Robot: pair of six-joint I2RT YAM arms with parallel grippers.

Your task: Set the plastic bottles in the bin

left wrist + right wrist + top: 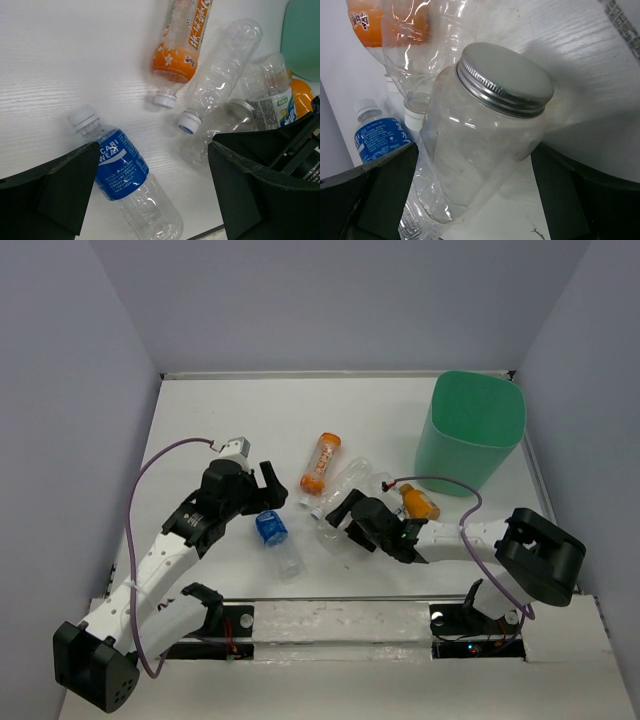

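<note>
- Left gripper [274, 488]: one; two black wedge-shaped fingers spread wide, gripping nothing; poised over the blue-labelled bottle, well to the left of the bin.
- Plastic bottles [220, 75]: six, all lying on their sides on the white wood-grained table [200, 420], left of the bin.
- Blue-labelled bottle [272, 529]: one; clear ribbed body, white cap; farthest from the bin.
- Orange bottle [320, 463]: one; printed orange wrap, white cap; well apart from the bin.
- Clear ribbed bottle [347, 478]: one; unlabelled, white cap; just beside the orange bottle, on its bin side.
- Jar-shaped bottle [485, 150]: one; clear, wide, with a silver metal screw lid; lying between the right gripper's fingers.
- Right gripper [340, 523]: one; black fingers at full spread, straddling the jar-shaped bottle, not clamped on it.
- Labelled clear bottle [270, 95]: one; white, blue and yellow label; near the bin.
- Second orange bottle [418, 503]: one; just beside the bin's base.
- Bin [455, 455]: one; mint-green smooth plastic, rounded corners, tapered walls; upright.
</note>
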